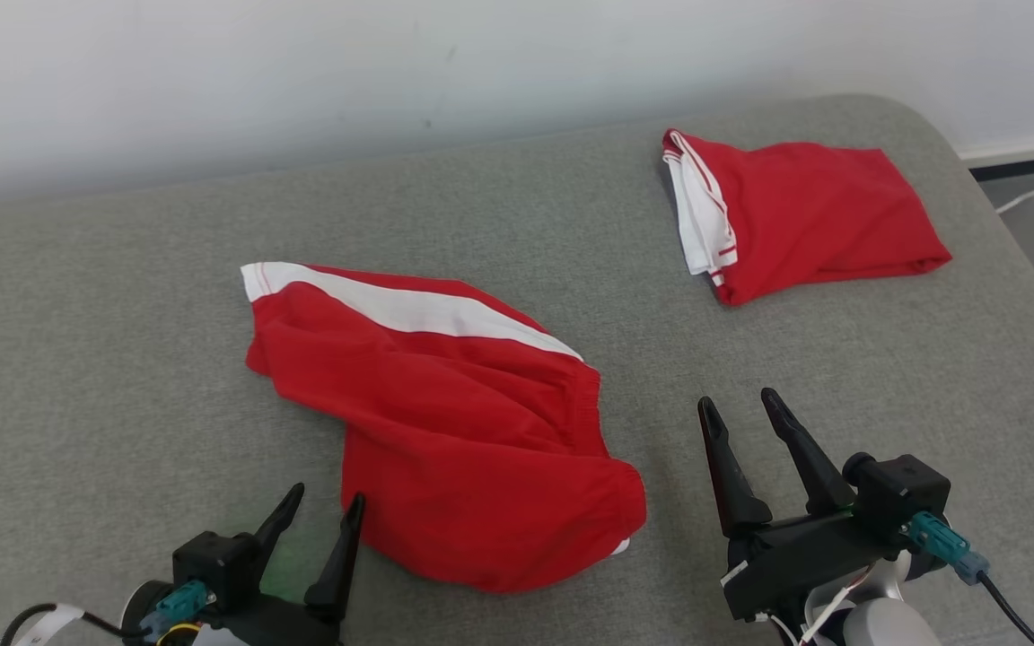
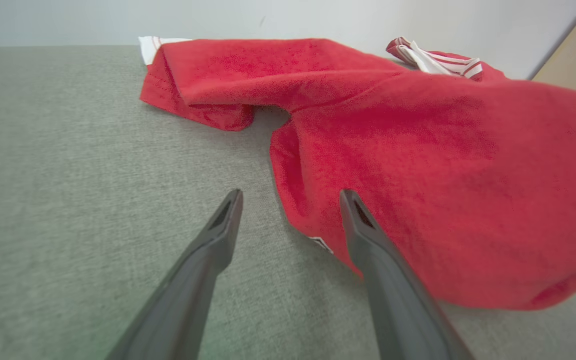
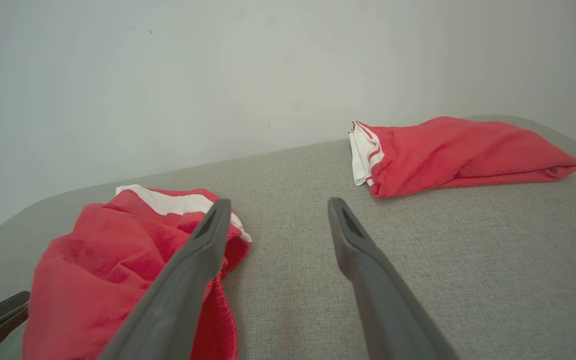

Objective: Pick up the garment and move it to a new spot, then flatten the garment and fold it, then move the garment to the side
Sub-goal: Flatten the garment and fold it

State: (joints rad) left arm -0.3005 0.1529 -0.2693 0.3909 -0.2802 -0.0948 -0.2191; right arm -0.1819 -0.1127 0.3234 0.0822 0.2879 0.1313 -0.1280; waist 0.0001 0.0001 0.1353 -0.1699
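Item: garment [image 1: 445, 422], red with a white band, lying crumpled at centre of the grey surface [image 1: 104, 377].
Folded red piece [image 1: 804, 215]: two o'clock, well apart.
Left gripper [image 1: 327, 493]: seven o'clock, fingers spread, empty, just beside the garment's near edge.
Right gripper [image 1: 737, 399]: five o'clock, spread, empty.
Status, as judged: pick-up not yet made; flattening, folding and setting aside all outstanding.

Left wrist view: the garment [image 2: 418, 175] was cut off at the right edge and hid most of the folded garment [image 2: 433, 57] behind.
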